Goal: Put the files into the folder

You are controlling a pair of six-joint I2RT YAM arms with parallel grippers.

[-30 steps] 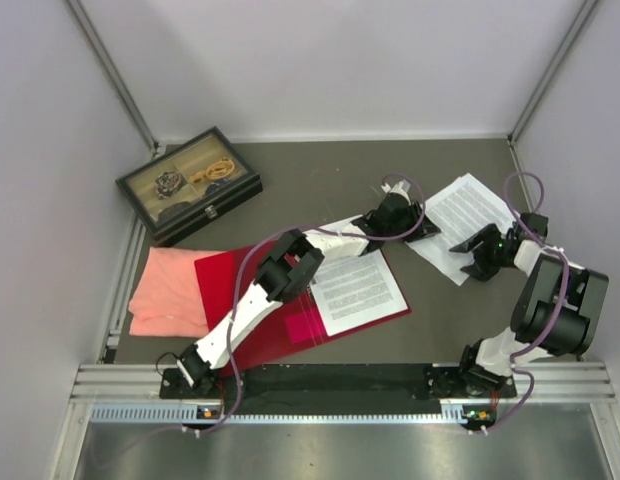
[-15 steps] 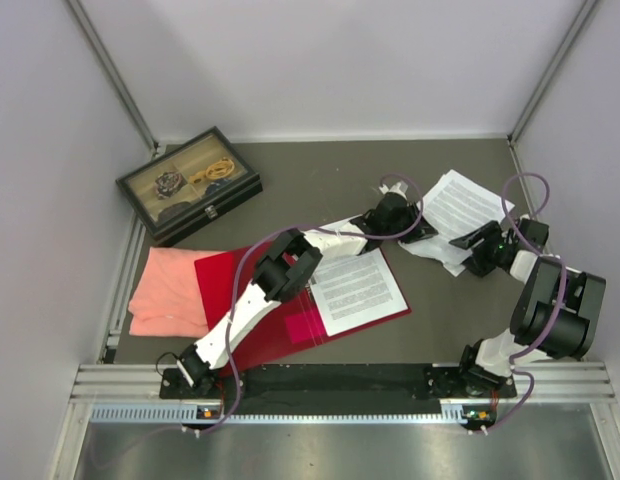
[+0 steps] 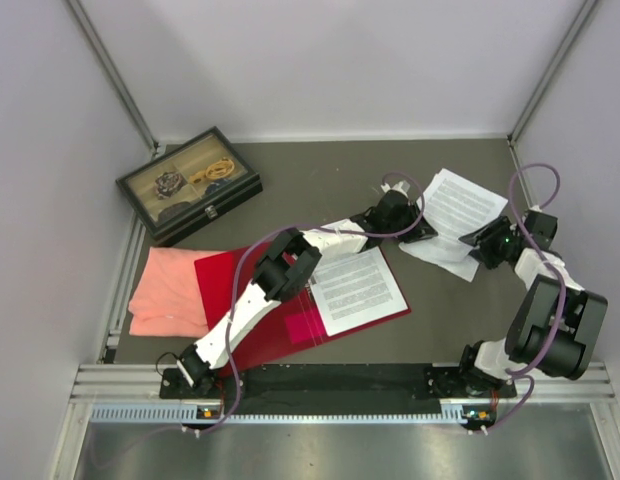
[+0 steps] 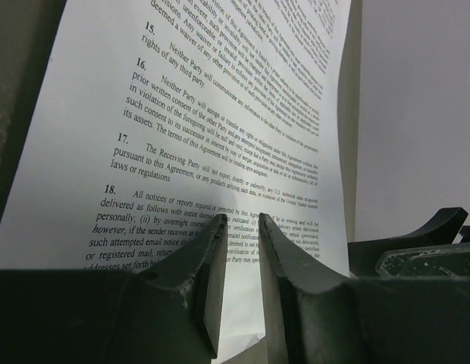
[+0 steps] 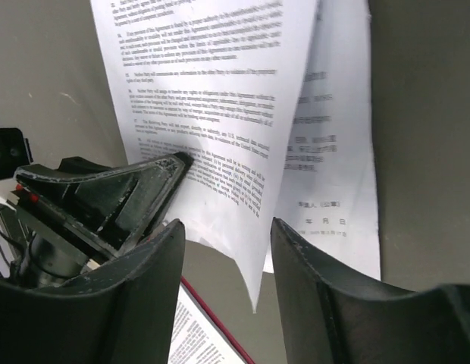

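ok so, the left gripper (image 4: pixel 241 220) is seen with its jaws only a narrow slot apart, and the bottom edge of a printed sheet (image 4: pixel 220 98) is sat right in that slot. Whether it's actually being pinched can't be told from the wrist view. In the right wrist view a sheet is shown lifted and curled off a second sheet (image 5: pixel 333 189) lying flat underneath, with the left gripper's black tip touching its left edge. The right gripper (image 5: pixel 227 227) is seen open, fingers spread wide, and the hanging lower corner of the lifted sheet is framed in the gap between them. Contact there can't be made out either.

From above, both grippers are found right of centre, with the loose sheets (image 3: pixel 460 205) spread between them on the grey table (image 3: pixel 320 180). The red folder (image 3: pixel 215 278) is laid open in the lower middle of the frame, partly covered by the left arm, and one more printed sheet (image 3: pixel 358 290) is already laid on its right half. A pink cloth (image 3: pixel 168 290) is spread at the folder's left edge, touching it, and a black box (image 3: pixel 190 185) with small compartments is parked in the upper left, well apart from the paperwork
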